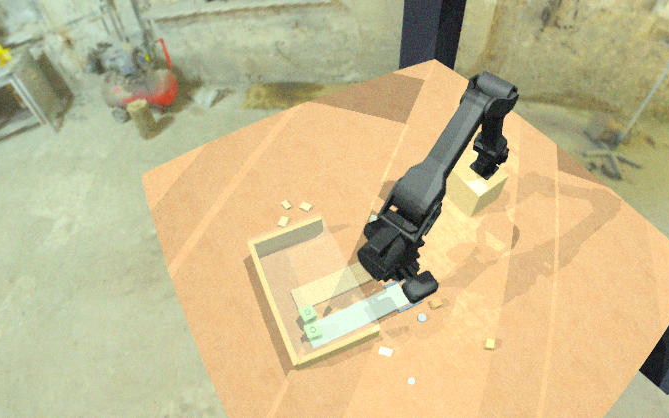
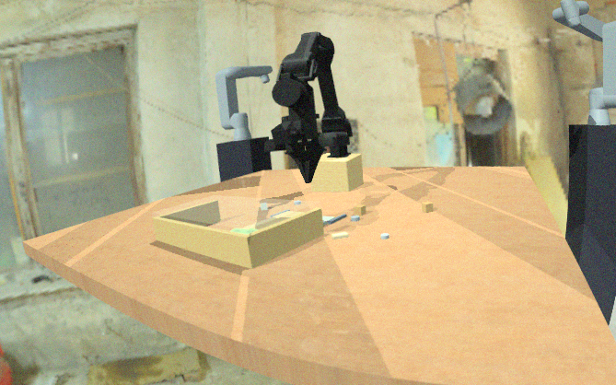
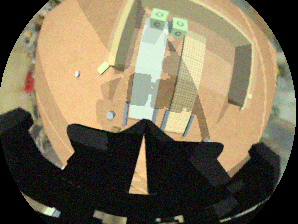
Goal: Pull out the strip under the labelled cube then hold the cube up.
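Two green cubes with dark round marks, one point(image 1: 312, 330) point(image 3: 159, 18) on the far end of the pale blue strip point(image 1: 355, 316) point(image 3: 150, 55), the other point(image 1: 307, 313) point(image 3: 179, 27) by the near-side corner of the tan gridded strip's far end; whether it rests on that strip I cannot tell. The tan gridded strip point(image 1: 326, 285) point(image 3: 190, 65) lies beside the blue one, with a gap between. My gripper point(image 2: 308, 180) point(image 3: 145, 121) is shut and empty, pointing down above the table near the strips' outer ends. In the top view the arm hides its fingertips.
A low wooden wall point(image 1: 275, 306) point(image 2: 200, 239) surrounds the cubes on three sides. Short blue rails point(image 2: 334, 219) point(image 3: 188, 126) flank the strips' outer ends. Several small blocks and discs lie around, including a tan cube point(image 1: 490, 343) point(image 2: 427, 206) and a disc point(image 1: 421, 317) point(image 3: 110, 115).
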Robot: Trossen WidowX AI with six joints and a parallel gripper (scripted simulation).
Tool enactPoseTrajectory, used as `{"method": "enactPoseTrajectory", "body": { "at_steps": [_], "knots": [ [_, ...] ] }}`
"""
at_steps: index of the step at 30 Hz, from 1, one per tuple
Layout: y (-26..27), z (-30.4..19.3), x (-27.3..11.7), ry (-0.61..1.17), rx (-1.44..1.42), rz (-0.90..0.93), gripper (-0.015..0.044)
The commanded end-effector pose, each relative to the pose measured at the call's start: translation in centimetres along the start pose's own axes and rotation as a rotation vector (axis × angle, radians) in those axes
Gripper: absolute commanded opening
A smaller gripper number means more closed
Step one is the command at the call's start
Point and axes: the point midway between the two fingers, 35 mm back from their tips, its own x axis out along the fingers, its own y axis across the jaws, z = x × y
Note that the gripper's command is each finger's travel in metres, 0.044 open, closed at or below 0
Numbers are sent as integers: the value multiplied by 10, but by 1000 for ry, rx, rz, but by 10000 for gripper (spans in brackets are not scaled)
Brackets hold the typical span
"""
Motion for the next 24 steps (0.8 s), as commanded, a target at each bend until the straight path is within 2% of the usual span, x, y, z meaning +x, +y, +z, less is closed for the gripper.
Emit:
{"method": "enactPoseTrajectory", "body": {
  "at_steps": [1, 24],
  "knots": [
    [8, 0, 9, 55, 12, -27, 0],
    [10, -1, 43, 55, 12, -26, 0]
  ]
}}
